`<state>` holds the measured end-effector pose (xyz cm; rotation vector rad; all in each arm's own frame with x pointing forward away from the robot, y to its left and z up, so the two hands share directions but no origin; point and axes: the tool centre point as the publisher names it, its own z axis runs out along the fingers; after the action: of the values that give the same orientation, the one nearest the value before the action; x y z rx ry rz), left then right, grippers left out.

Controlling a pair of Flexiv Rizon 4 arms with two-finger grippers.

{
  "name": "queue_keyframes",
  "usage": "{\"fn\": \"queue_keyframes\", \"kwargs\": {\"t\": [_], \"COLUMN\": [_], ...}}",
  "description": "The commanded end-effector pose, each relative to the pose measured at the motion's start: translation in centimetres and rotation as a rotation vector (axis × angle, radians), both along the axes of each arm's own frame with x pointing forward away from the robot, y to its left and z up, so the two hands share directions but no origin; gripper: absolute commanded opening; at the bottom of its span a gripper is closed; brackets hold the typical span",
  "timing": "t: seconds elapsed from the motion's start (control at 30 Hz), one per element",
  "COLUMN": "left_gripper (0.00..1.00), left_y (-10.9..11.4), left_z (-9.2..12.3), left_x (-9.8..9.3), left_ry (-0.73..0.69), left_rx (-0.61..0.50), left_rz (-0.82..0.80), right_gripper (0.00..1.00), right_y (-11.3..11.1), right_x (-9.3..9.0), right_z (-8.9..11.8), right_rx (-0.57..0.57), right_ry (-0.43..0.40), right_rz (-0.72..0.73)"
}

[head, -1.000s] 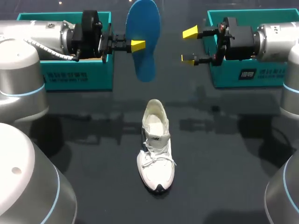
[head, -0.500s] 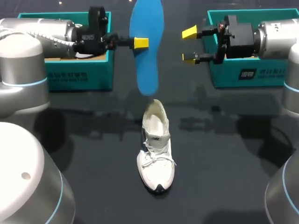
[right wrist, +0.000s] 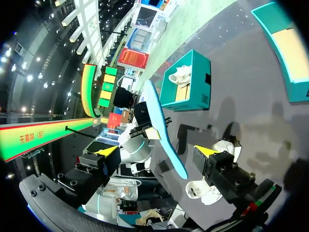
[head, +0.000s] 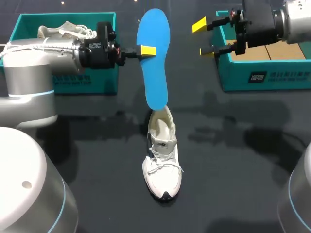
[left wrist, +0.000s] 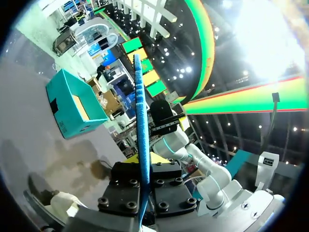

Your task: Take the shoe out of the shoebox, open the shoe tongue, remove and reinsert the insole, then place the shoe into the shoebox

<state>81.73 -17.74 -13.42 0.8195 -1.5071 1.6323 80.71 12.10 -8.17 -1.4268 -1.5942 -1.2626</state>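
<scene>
- Left arm [head: 29, 87], frame's left: silver-grey links, thin blue ring, black wrist, pale cable.
- Right arm [head: 296, 14], upper right: silver, black wrist.
- Fingertips [head: 148, 50]: bright yellow.

left silver arm [head: 48, 53]: level, entering from left | left gripper [head: 146, 50]: clamped on flat blue foam insole [head: 154, 63] | right silver arm [head: 296, 19]: level, far right | right gripper [head: 203, 38]: yellow-tipped fingers spread apart

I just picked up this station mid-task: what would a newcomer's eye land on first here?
The bright blue insole hangs upright in the left end effector, its lower tip right at the heel of the white shoe sitting mid-table. The right end effector stands open and empty over the corner of the right teal shoebox; the left shoebox holds another white shoe.
</scene>
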Motion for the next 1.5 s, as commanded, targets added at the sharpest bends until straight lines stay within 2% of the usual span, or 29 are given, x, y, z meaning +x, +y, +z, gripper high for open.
{"fn": "queue_keyframes", "kwargs": {"t": [0.03,0.5,0.8,1.13,1.5], "left_gripper": [0.0,0.0,0.0,0.0,0.0], "left_y": [-0.8,-2.2,-3.0,-3.7,-3.9], "left_z": [-0.7,-2.2,-3.2,-3.9,-4.2], "left_x": [-0.1,0.2,0.5,0.5,0.3], "left_ry": [0.251,0.366,0.409,0.491,0.518], "left_rx": [0.009,0.02,0.031,0.031,-0.014], "left_rz": [0.041,0.024,0.038,0.043,0.022], "right_gripper": [1.0,1.0,1.0,1.0,1.0], "right_y": [-0.3,0.2,2.2,4.6,7.0], "right_x": [-0.5,-1.5,-2.1,-2.8,-3.7], "right_z": [1.6,5.1,6.9,8.0,8.3], "right_rx": [-0.253,-0.68,-0.93,-1.146,-1.381], "right_ry": [0.037,0.075,0.057,0.057,0.086], "right_rz": [-0.046,-0.123,-0.12,-0.12,-0.154]}}
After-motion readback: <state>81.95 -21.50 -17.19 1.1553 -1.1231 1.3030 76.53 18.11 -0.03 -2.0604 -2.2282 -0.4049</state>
